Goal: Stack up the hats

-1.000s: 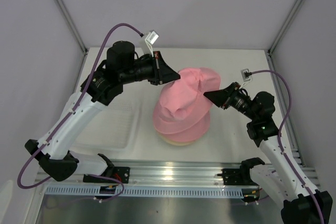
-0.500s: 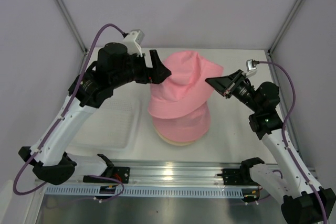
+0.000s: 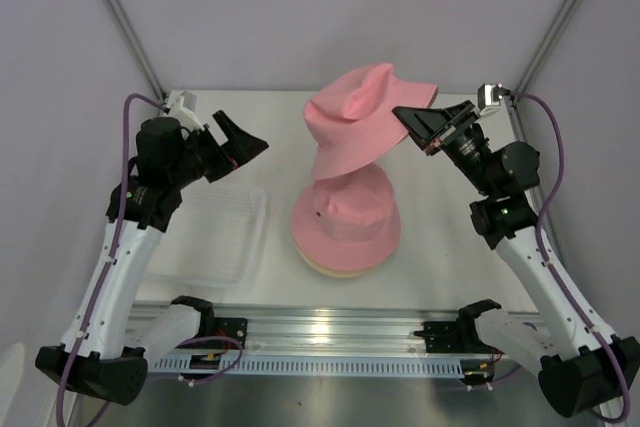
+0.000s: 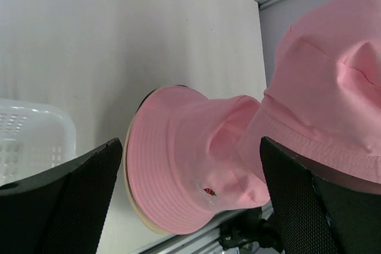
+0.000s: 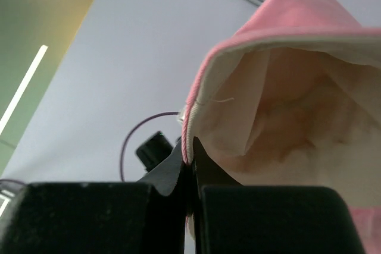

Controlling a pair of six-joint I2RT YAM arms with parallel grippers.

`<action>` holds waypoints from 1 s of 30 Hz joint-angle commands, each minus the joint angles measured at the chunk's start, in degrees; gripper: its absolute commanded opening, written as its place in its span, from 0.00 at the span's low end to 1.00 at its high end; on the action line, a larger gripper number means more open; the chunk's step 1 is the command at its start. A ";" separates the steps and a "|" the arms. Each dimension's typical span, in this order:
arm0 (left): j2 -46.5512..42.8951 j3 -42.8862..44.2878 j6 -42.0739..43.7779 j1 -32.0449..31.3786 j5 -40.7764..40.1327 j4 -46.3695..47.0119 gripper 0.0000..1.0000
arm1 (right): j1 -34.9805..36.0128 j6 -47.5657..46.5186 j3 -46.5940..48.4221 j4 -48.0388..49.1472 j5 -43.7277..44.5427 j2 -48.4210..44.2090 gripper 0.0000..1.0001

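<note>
A lower pink hat (image 3: 345, 222) sits domed on the middle of the table (image 3: 445, 267), and a beige brim (image 3: 338, 268) peeps out under its near edge. Just left of that hat lies the white plastic basket (image 3: 215, 237), which closes off that side. Above and a little behind the lower hat hangs the raised pink hat (image 3: 362, 127). It is tilted, and its loose brim droops toward the lower hat's crown. I cannot tell whether the two touch.

The right gripper (image 3: 403, 115) is up to the right of the lower hat. Its jaws are pressed tight on the hem of the raised hat's brim, and its wrist camera looks into the pale lining. The left gripper (image 3: 248, 139) hangs to the left of the lower hat, over the basket's far end. Its jaws are spread wide, holding and touching nothing, and both hats show between its fingers (image 4: 65, 206).

Bare tabletop runs right of the lower hat and behind it to the back wall. A metal rail (image 3: 330, 332) borders the table on the near side of the hat.
</note>
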 commanded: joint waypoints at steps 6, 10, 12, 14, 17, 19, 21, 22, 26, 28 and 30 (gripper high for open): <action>2.92 -9.63 -9.07 6.71 17.58 15.63 1.00 | 1.29 10.01 7.28 33.26 -16.78 19.00 0.00; 2.40 -12.00 -8.47 7.59 18.75 18.18 0.99 | 2.61 8.55 13.67 31.59 -19.88 23.25 0.00; 1.35 -12.36 -6.54 7.59 18.66 18.09 0.99 | 3.84 -1.10 17.64 25.33 -23.47 23.78 0.00; 0.64 -12.18 -5.30 7.59 17.78 17.22 0.99 | 5.51 -9.17 25.51 14.79 -27.07 25.71 0.00; 0.55 -11.04 -2.76 7.86 13.50 13.98 0.99 | 6.39 -8.79 32.92 12.90 -30.24 29.30 0.00; 0.90 -10.33 -1.08 8.73 11.02 12.30 1.00 | 7.18 -3.35 34.97 17.18 -31.92 30.98 0.00; 0.90 -10.16 0.06 11.28 9.08 10.62 1.00 | 10.25 -0.79 36.81 18.44 -33.06 33.09 0.00; 0.90 -10.07 0.33 12.24 9.08 10.36 1.00 | 11.57 -1.39 37.34 16.96 -34.02 33.71 0.00; -0.23 -9.55 1.99 20.67 10.22 9.13 0.99 | 16.06 -8.77 34.03 6.42 -38.60 34.33 0.00; -1.55 -8.67 4.01 21.48 10.04 8.43 1.00 | 16.41 -10.36 26.33 4.48 -37.90 32.58 0.00; -2.34 -8.05 5.51 21.66 10.13 7.99 1.00 | 16.41 -12.90 22.33 2.81 -36.85 31.79 0.00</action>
